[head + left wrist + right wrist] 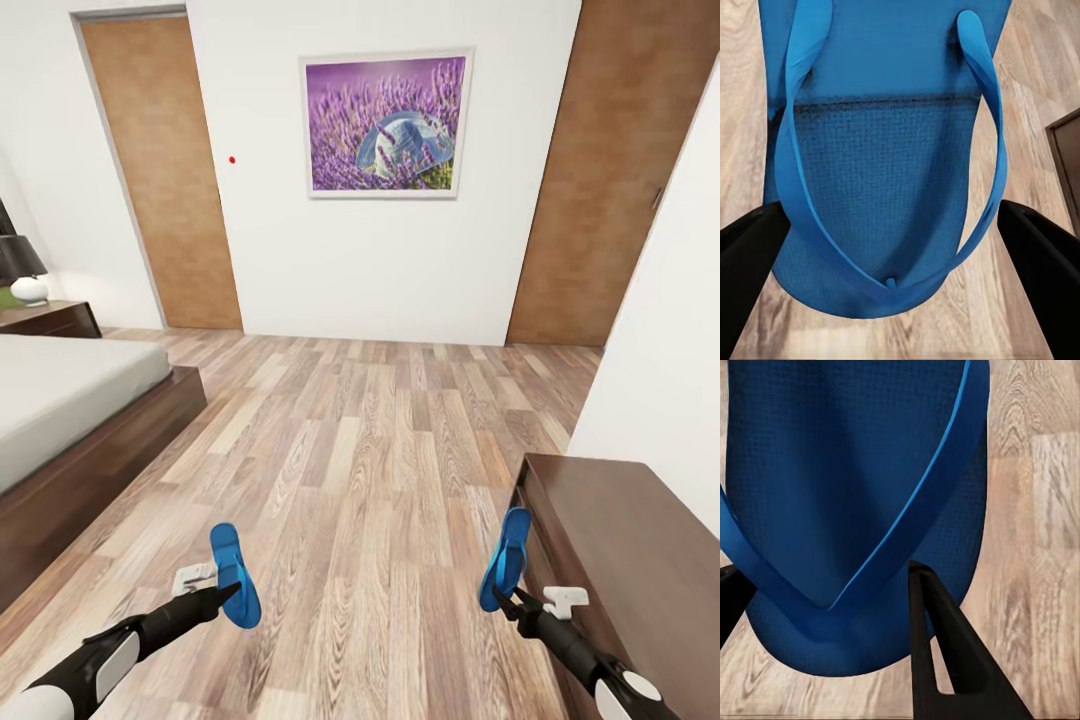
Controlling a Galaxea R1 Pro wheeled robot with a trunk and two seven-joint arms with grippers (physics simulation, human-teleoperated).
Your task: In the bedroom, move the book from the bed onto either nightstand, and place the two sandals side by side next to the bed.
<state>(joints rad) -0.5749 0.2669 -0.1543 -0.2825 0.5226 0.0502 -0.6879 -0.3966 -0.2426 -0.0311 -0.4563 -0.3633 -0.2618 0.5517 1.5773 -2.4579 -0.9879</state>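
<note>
left bright blue flip-flop sandal (234, 573) with thin blue straps: held off the wood-plank floor, toe end gripped; right matching blue flip-flop (505, 558): likewise held aloft, well apart from the first | wide low bed (70, 420), dark brown frame, pale grey mattress | dark brown wooden nightstand (50, 320) beside it

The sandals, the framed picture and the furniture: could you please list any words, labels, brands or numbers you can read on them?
There is no readable text.
Left sandal in the left gripper: plain blue, no brand.
Right sandal in the right gripper: plain blue, no marking.
Lavender picture: image only, no caption.
Doors, lamp and dark cabinet: no lettering.
</note>
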